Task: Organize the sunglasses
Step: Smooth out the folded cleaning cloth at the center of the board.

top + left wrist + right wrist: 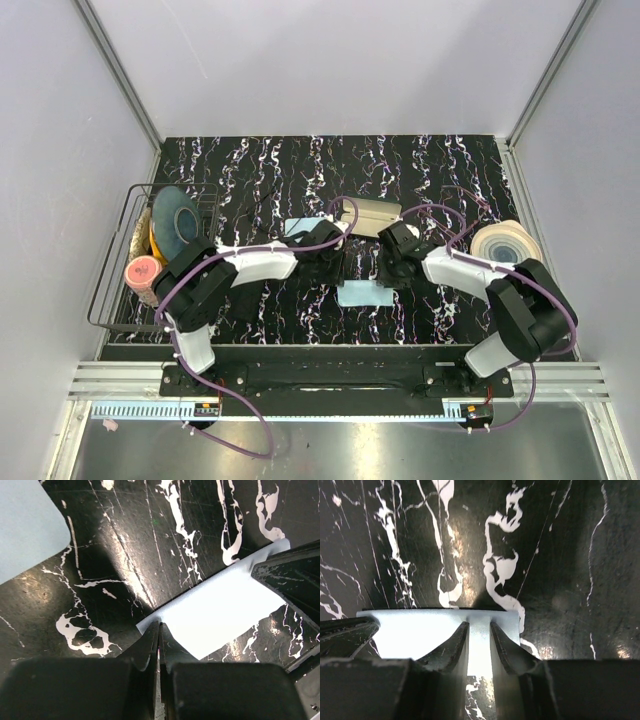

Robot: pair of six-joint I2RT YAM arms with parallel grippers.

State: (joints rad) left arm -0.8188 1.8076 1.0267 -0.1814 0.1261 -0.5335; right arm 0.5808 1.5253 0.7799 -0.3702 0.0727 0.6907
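Observation:
A light blue cloth point(365, 293) sits at the middle of the black marbled table, between my two grippers. My left gripper point(160, 625) is shut, its tips pinching the cloth's point(220, 615) far-left edge. My right gripper point(479, 625) is almost closed over the cloth's point(420, 630) far right corner, with a strip of cloth between its fingers. The cloth casts a shadow line along its edges. A beige case point(370, 212) lies just behind the grippers. A second light blue, round-cornered item point(300, 226) lies by the left arm and shows in the left wrist view point(30, 525). No sunglasses are in view.
A wire basket point(115, 300) at the left edge holds a blue disc point(178, 220) and a pink roll point(143, 272). A pale round dish point(505, 243) lies at the right edge. Purple cables loop over both arms.

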